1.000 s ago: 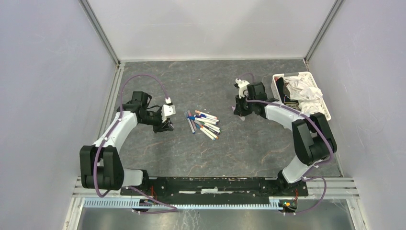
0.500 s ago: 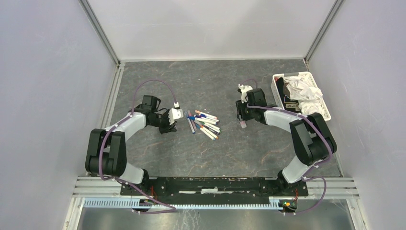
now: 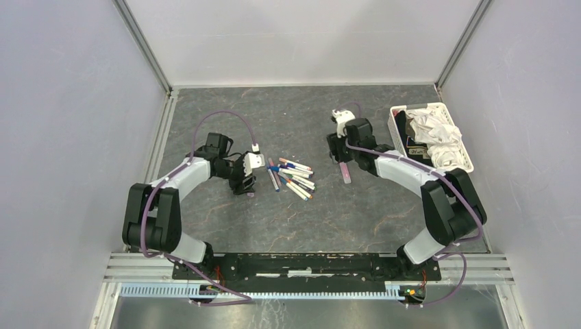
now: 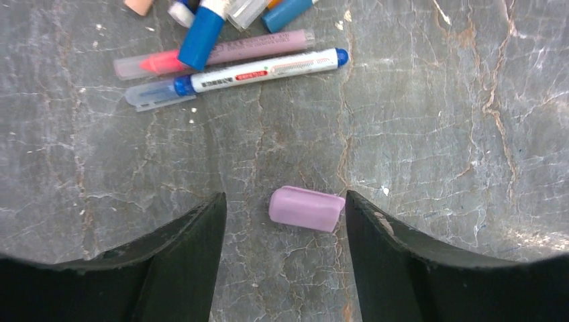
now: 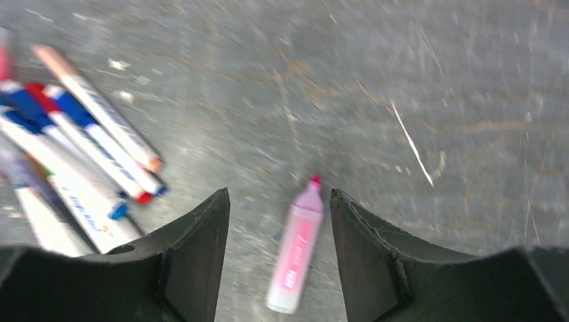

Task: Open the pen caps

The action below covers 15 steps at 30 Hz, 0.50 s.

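A small lilac pen cap point(image 4: 306, 208) lies loose on the grey table, between the fingers of my open left gripper point(image 4: 283, 199) and close to the right one. In the top view this gripper point(image 3: 244, 184) hangs just left of the pile of pens point(image 3: 291, 175), with the cap point(image 3: 251, 195) below it. My right gripper point(image 5: 279, 194) is open too, and an uncapped pink pen point(image 5: 297, 248) lies on the table between its fingers, held by neither. From above, that pen point(image 3: 344, 173) lies right of the pile, under the right gripper point(image 3: 338, 155).
A white basket point(image 3: 397, 127) holding white cloth point(image 3: 431, 133) stands at the back right, beside the right arm. Several pens of the pile point(image 4: 235, 60) lie just ahead of the left fingers, and more pens point(image 5: 80, 154) lie to the left of the right fingers.
Both grippers have opened. The left one let the lilac cap drop onto the table. The right one let the pink pen go and moved back a little.
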{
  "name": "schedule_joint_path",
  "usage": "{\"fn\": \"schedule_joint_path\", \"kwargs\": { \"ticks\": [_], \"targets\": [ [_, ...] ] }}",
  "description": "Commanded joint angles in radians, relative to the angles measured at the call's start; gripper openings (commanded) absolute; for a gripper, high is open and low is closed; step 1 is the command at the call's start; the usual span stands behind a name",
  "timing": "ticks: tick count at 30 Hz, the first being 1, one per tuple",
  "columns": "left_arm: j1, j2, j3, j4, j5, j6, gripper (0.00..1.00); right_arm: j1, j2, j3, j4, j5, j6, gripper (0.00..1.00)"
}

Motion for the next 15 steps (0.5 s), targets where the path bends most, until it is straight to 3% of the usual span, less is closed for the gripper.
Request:
{"fn": "schedule_joint_path", "kwargs": {
  "ticks": [1,5,6,15],
  "targets": [
    [0.029,-0.044,0.106,-0.075,0.064,-0.077,0.75,0.091,0.025,0.131,-0.012,-0.015,-0.049,0.61],
    [0.067,-0.063,0.239,-0.206,0.109,-0.138,0.98,0.171,0.137,0.243,-0.044,-0.097,-0.078,0.60],
    [0.077,-0.064,0.275,-0.238,0.123,-0.158,0.99,0.189,0.165,0.281,-0.059,-0.107,-0.079,0.59],
    [0.134,-0.070,0.457,-0.499,0.197,-0.177,1.00,0.234,0.373,0.441,-0.107,-0.204,-0.131,0.52]
  ]
}}
